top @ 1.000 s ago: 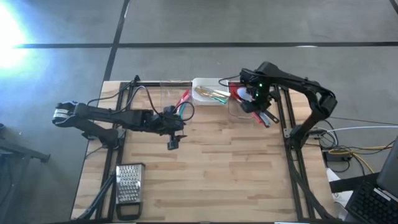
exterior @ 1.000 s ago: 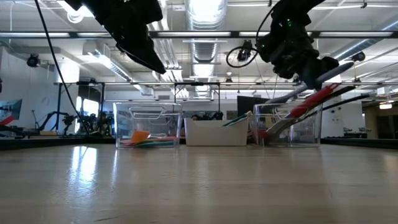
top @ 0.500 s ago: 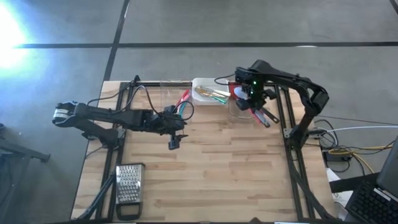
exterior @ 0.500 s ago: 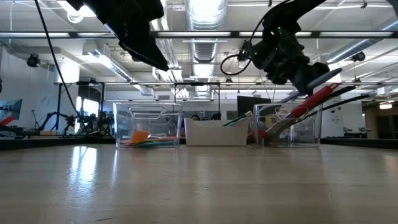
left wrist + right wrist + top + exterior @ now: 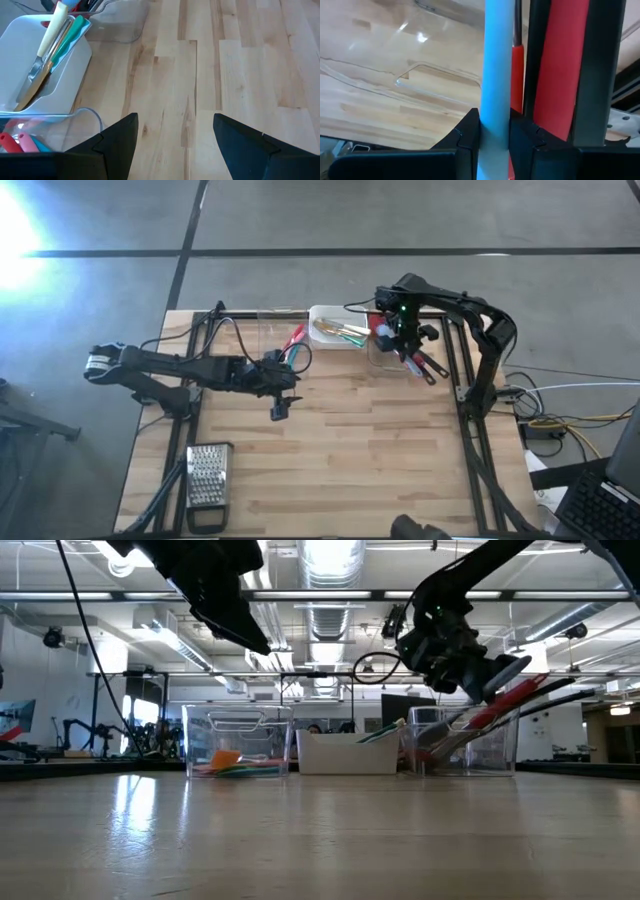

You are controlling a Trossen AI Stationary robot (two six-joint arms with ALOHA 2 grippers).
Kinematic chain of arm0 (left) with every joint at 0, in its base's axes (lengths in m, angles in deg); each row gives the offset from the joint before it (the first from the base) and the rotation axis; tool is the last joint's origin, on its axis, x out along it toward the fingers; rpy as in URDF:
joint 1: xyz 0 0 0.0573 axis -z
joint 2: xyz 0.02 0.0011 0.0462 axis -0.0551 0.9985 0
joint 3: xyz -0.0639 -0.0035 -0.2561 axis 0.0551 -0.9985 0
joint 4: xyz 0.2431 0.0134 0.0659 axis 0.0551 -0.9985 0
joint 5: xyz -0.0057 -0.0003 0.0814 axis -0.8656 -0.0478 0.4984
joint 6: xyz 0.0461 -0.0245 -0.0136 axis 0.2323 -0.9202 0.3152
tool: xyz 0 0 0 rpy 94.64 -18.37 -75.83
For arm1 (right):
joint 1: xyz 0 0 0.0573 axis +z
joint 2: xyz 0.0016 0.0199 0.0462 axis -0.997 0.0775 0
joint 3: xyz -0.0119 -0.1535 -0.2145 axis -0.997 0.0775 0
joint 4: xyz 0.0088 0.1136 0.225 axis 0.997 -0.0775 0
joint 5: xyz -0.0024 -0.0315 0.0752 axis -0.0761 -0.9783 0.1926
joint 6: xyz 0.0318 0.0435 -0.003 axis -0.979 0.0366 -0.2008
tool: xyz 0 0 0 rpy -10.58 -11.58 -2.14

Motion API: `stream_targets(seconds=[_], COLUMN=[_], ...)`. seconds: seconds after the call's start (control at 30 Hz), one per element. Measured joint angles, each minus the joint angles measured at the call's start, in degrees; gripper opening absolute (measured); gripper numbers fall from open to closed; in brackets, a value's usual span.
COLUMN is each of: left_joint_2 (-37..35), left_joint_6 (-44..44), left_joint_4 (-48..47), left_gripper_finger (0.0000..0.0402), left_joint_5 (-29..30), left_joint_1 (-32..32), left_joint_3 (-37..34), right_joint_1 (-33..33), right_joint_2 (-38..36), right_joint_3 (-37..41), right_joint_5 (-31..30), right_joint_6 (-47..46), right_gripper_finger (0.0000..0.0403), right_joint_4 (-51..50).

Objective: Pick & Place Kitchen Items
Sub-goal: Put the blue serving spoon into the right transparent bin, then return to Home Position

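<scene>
The right gripper (image 5: 494,142) squeezes a light blue handle (image 5: 496,65); red utensils (image 5: 560,65) crowd beside it. The left gripper (image 5: 175,145) is partly open over the counter (image 5: 240,75).

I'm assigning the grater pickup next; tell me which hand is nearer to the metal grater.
Left. The left hand hangs over the table's middle, a short way up-table from the metal grater at the near left corner. The right hand is at the clear bin on the far right, clamping a pale blue handle.
</scene>
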Motion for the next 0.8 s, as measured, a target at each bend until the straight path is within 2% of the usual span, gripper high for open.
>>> stream_targets(seconds=[0.3, 0.57, 0.67, 0.8], left_joint_2=[0.0, 0.0, 0.0, 0.0], left_joint_6=[-0.02, 0.5, 0.52, 1.08], left_joint_4=[0.03, 0.07, 0.07, 0.21], left_gripper_finger=[0.0262, 0.0262, 0.0262, 0.0262], left_joint_5=[0.0, 0.0, 0.0, 0.13], left_joint_1=[0.0, -0.02, -0.02, -0.02], left_joint_3=[0.02, 0.02, 0.02, 0.02], right_joint_1=[-0.5, -0.41, -0.44, 0.01], right_joint_2=[0.49, 0.38, 0.11, -1.68], right_joint_3=[-2.03, -3.81, -5.56, -9.11], right_joint_5=[-1.93, -1.64, -1.62, -1.74], right_joint_6=[0.07, 1.63, 3.87, 4.82], right_gripper_finger=[0.0065, 0.0173, 0.0188, 0.0186], right_joint_4=[0.86, 0.51, 0.54, 0.44])
